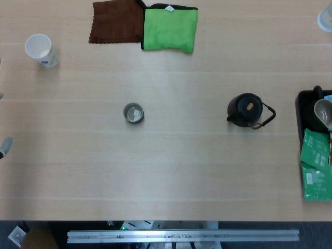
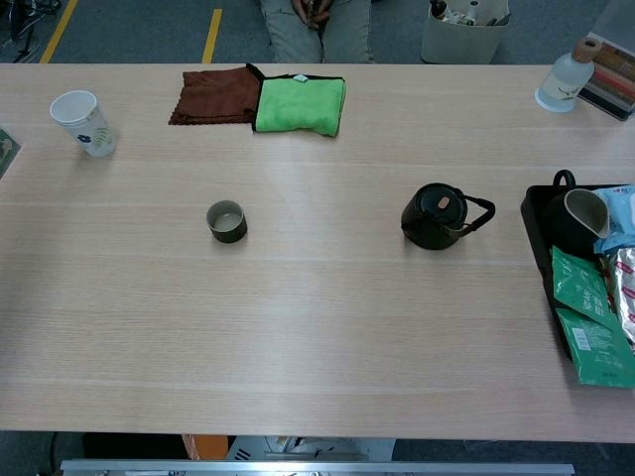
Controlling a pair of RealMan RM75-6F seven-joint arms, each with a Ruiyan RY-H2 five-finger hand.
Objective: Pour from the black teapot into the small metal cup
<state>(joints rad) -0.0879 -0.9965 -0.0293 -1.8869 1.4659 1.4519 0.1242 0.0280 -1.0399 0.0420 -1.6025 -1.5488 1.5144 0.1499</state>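
The black teapot [image 1: 247, 109] stands upright on the table right of centre, lid on, with its handle [image 1: 267, 117] pointing right; the chest view shows the same teapot [image 2: 436, 215]. The small metal cup [image 1: 133, 113] stands upright left of centre, well apart from the teapot, and appears in the chest view as well [image 2: 226, 220]. Neither hand shows plainly in either view. Nothing touches the teapot or the cup.
A paper cup [image 1: 40, 50] stands far left. Brown cloth [image 1: 116, 22] and green cloth [image 1: 169, 28] lie at the back. A black tray [image 2: 537, 213] at the right edge holds a cup and green packets [image 2: 585, 317]. A small grey piece [image 1: 5, 147] pokes in at the left edge.
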